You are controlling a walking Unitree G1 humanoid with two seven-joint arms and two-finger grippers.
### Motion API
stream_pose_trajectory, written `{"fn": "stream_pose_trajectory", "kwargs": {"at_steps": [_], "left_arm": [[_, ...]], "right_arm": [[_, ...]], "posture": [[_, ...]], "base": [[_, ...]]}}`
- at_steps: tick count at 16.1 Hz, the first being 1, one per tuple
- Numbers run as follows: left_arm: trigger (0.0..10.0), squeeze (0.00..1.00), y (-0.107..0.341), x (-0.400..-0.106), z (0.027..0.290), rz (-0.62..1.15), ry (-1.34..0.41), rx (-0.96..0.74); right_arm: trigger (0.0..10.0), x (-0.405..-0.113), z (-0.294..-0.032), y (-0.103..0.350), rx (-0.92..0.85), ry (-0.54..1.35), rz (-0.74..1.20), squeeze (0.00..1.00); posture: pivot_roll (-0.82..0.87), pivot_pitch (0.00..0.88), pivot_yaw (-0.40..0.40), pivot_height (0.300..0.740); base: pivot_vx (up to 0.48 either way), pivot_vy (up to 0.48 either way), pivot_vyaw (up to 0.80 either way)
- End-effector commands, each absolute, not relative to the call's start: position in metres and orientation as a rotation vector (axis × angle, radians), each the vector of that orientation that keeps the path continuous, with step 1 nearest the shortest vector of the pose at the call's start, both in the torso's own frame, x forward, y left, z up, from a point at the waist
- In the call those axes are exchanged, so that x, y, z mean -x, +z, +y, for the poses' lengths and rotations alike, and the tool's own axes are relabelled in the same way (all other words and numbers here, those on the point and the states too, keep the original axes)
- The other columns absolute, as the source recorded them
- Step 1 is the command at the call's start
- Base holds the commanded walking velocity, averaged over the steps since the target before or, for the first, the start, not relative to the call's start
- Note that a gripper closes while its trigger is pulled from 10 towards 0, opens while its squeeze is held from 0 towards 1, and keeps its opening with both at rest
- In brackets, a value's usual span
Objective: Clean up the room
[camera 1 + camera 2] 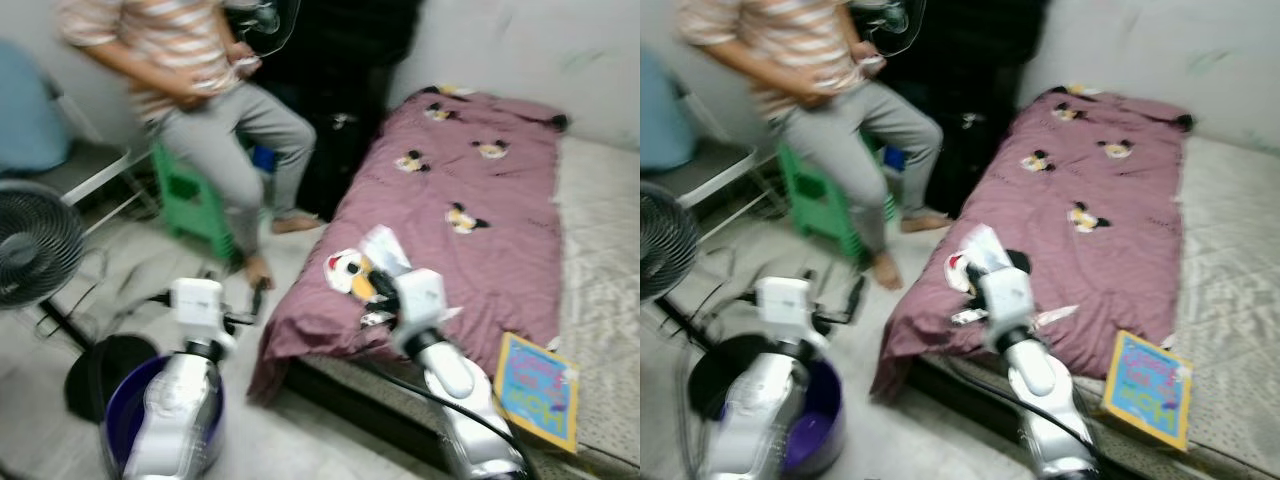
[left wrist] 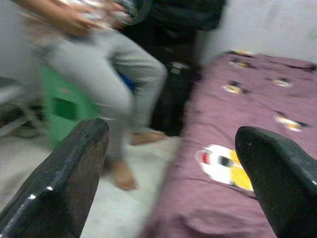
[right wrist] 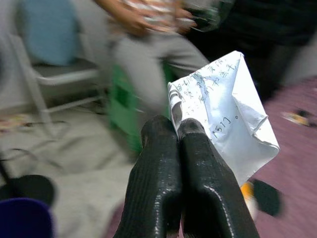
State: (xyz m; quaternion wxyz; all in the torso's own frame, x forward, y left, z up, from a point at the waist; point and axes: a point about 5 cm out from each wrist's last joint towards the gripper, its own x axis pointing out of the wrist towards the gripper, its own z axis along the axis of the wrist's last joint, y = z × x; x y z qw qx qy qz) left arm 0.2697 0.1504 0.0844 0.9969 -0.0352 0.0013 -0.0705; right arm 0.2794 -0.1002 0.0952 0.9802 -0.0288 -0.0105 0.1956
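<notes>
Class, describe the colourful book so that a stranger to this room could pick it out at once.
Start at the bed with the maroon blanket printed with cartoon mice. Beyond the blanket's near right corner, on the bare pale mattress, lies a flat book. It alone is bright: yellow border, blue cover, pink lettering.

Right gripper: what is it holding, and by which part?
The right gripper pinches a crumpled sheet of handwritten paper by its lower left edge, jaws closed on it.
</notes>
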Motion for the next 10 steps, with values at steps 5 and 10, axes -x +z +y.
{"fn": "stream_pose_trajectory", "kwargs": {"at_steps": [5,10], "left_arm": [[10.0,0.00,0.0886,-0.2700,0.1430,-0.019,-0.169,0.081],[10.0,0.00,0.0909,-0.2683,0.1385,-0.039,-0.213,0.100]], "right_arm": [[10.0,-0.2800,-0.1093,0.0940,0.077,0.376,-0.018,0.00],[10.0,-0.2804,-0.1100,0.0942,0.073,0.376,-0.020,0.00]], "posture": [[0.05,0.000,0.015,0.740],[0.05,0.000,0.014,0.740]], "base": [[0.000,0.000,0.68],[0.000,0.000,0.00]]}}
